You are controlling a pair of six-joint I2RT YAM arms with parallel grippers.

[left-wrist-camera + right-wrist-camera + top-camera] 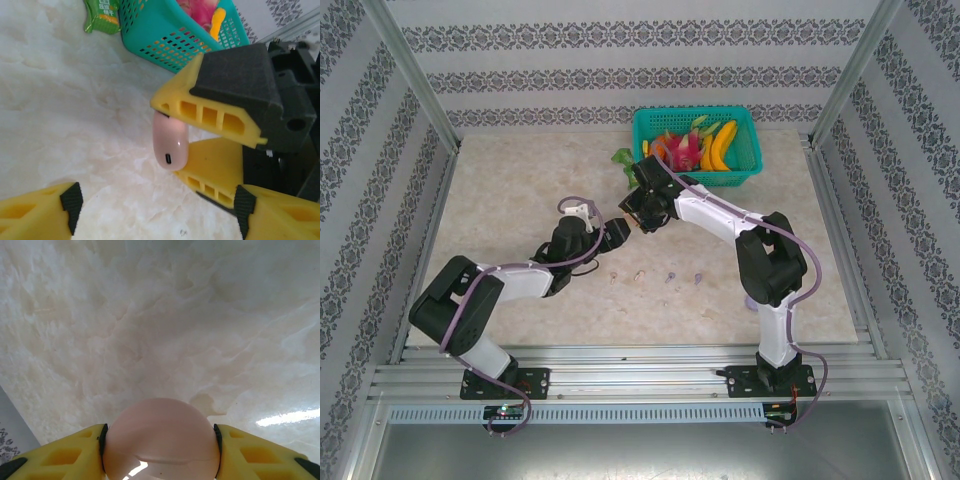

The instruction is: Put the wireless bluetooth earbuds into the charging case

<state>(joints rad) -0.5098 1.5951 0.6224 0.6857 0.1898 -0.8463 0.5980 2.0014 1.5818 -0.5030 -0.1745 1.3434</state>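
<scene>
Two grippers meet: right gripper [638,218] is clamped on a smooth pale-pink rounded plastic charging case [160,435]; left gripper [155,210] is spread wide, empty, facing it. Tiny stemmed earbuds [670,277] lie loose on pale marble-look tabletop [510,190], nearer arm bases. Prob. light, rigid, slick; pinch gently across the head.

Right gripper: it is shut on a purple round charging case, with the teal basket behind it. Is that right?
Not quite. The charging case in the right gripper is pale pink, not purple; the right wrist view shows it. The gripper is shut on it, and the teal basket does stand behind it, as the left wrist view shows.
</scene>
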